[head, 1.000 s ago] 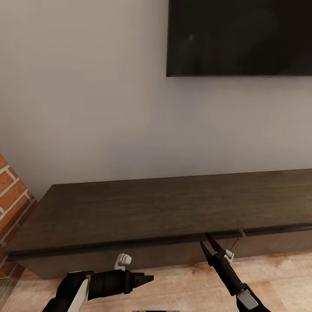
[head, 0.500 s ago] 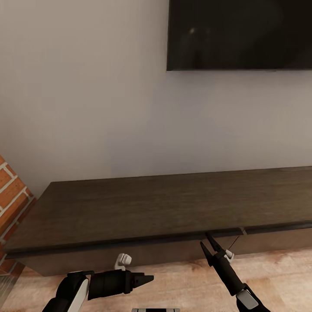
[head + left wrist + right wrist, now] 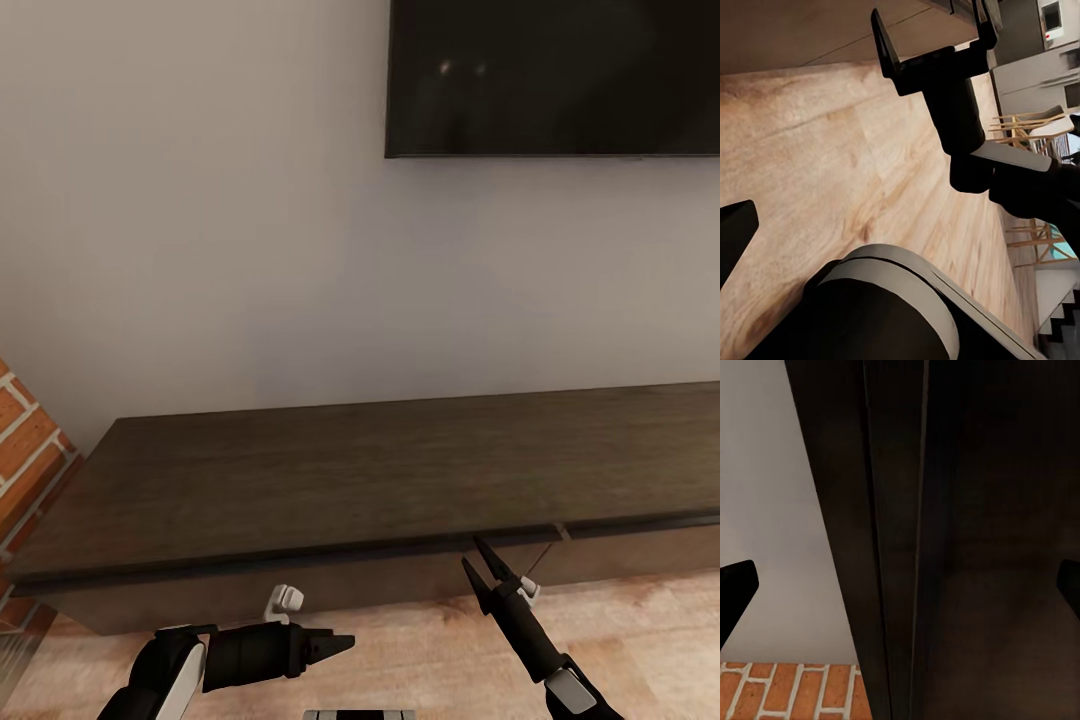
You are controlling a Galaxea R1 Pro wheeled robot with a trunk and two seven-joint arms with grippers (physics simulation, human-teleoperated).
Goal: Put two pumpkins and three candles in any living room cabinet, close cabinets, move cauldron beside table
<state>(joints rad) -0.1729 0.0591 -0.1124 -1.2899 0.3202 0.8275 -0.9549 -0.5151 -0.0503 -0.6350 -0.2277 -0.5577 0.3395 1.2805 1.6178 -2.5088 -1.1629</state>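
The right gripper (image 3: 478, 565), its jaws spread and empty, pointed up at the front edge of the long dark brown wooden cabinet (image 3: 330, 480), probably to open a drawer, while the left gripper (image 3: 340, 643) waited apart, its state unclear.

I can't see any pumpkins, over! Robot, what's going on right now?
Right hand open, empty, fingers at the cabinet front edge. Left hand low over the floor, holding nothing. No pumpkins or candles on the cabinet top. Nothing in the way.
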